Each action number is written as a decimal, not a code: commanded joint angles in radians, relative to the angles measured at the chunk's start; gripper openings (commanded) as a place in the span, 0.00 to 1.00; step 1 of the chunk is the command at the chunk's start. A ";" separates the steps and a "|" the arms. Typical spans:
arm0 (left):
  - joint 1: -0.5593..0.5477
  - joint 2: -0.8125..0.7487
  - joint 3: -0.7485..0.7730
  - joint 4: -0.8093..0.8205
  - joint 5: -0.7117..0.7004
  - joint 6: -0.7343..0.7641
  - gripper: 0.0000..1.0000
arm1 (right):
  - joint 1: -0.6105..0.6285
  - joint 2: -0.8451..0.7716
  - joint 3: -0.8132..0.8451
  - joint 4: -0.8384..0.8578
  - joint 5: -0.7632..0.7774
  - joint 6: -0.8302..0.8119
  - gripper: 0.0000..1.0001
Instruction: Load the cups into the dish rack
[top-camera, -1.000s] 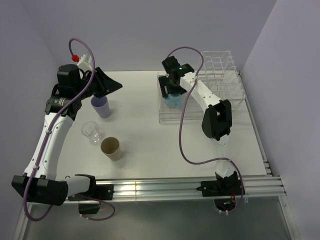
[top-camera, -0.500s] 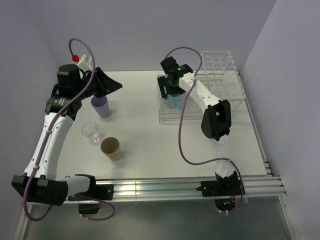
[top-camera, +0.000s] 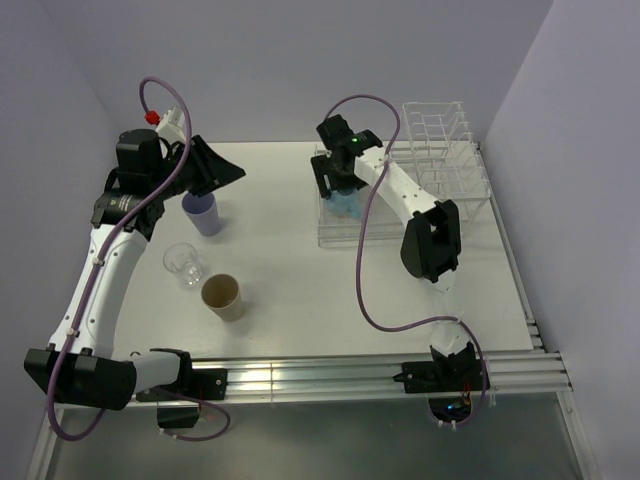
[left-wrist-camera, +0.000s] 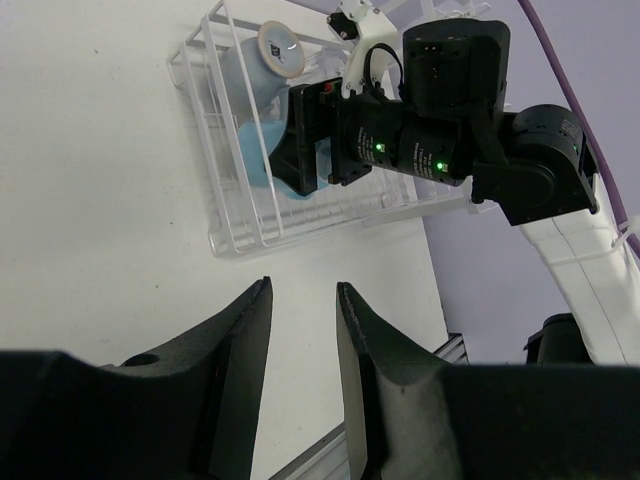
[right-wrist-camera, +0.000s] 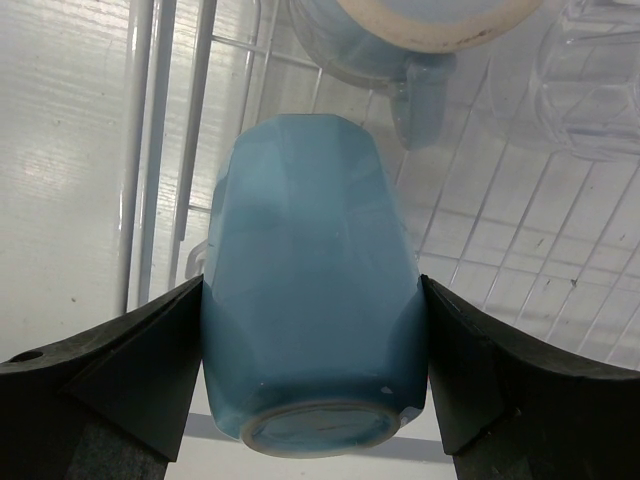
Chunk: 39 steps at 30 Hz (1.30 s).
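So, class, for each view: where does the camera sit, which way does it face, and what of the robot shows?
Top external: above and behind the bases, looking down on the table; left arm and right arm show.
Left wrist: on the left arm, facing across to the dish rack; its open left tool fills the bottom.
Right wrist: looking down into the rack; right tool grips a light blue mug.
Shared: both wrist views show the rack and that mug.

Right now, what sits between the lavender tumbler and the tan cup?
A clear glass stands there, slightly left of the line from the lavender tumbler to the tan cup. Only the top view shows it.
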 joint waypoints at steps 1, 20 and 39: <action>0.001 -0.003 -0.009 0.021 -0.002 0.015 0.38 | 0.009 0.004 0.000 0.023 0.013 0.000 0.44; 0.001 -0.003 -0.018 0.030 -0.004 0.015 0.38 | 0.012 0.022 0.014 0.011 0.048 0.004 0.89; 0.001 0.015 -0.022 0.020 -0.037 0.028 0.38 | 0.012 -0.067 -0.018 0.049 0.082 0.027 0.94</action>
